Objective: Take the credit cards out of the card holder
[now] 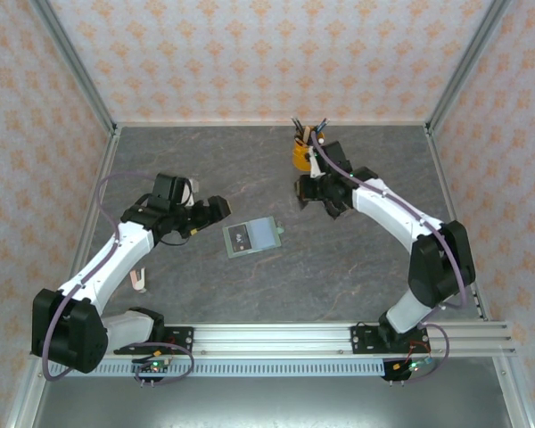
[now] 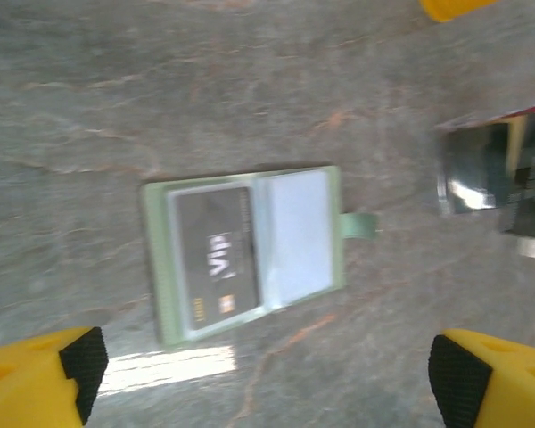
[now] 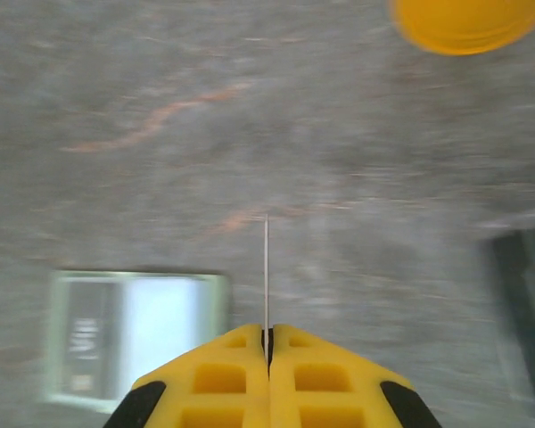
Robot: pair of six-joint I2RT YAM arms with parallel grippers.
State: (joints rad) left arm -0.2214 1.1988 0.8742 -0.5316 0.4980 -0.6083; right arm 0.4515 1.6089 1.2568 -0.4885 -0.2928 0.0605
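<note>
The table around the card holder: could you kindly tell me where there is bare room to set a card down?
Free: the strip between the card holder and the rail in front, and the far-left table corner. Crowded: beyond it on the right, around the right claw and orange cup.

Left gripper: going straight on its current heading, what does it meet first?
Likely the card holder, lying open on the table dead ahead of the left gripper, a dark card in one pocket. Depth is unclear; it may touch the table just short of it.
</note>
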